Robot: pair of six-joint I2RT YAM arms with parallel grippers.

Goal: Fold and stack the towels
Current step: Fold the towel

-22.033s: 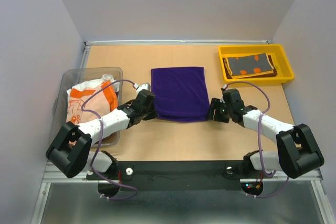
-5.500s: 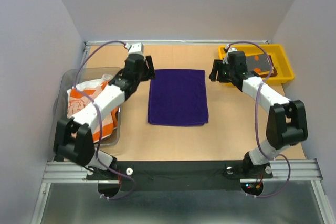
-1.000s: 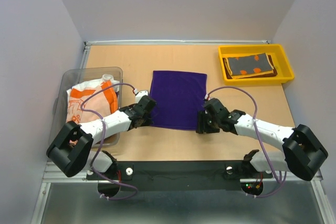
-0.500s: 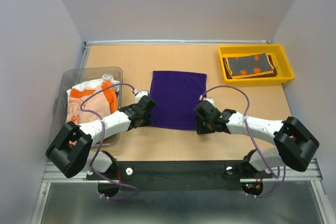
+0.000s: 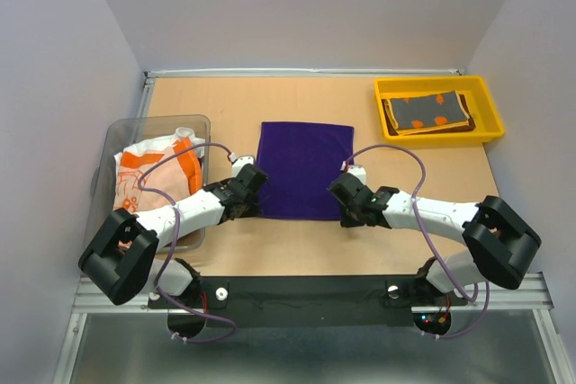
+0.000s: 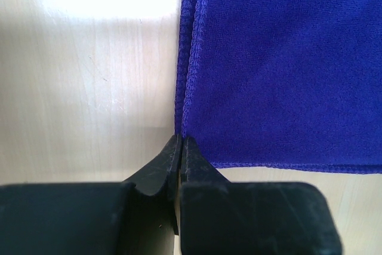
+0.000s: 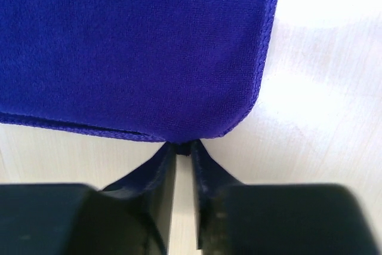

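On the wooden table (image 5: 243, 105), taking the purple towel (image 5: 303, 168) as the landmark, four cloths can be counted: the purple one lying flat at the centre, an orange-and-white patterned towel (image 5: 153, 173) bunched in the clear plastic bin (image 5: 112, 146) to its left, and two folded cloths stacked in the yellow tray (image 5: 387, 92) up to its right, a grey one with orange spots (image 5: 427, 111) over a dark brown one (image 5: 468, 126). Two arms reach the purple towel's near edge: the left gripper (image 5: 253, 195) at its near left corner and the right gripper (image 5: 343, 195) at its near right corner. From above the fingers are too small to read. Only the wrist views show them: the left gripper (image 6: 180, 147) has its black fingers pressed together right at the towel's corner, where stitched hems show two layers, and whether cloth is pinched between them cannot be told; the right gripper (image 7: 183, 150) has its fingers drawn to a narrow slit pinching the rounded corner's hem. Those close views also show the towel (image 7: 131, 46) has a fine, soft weave and a ribbed edge
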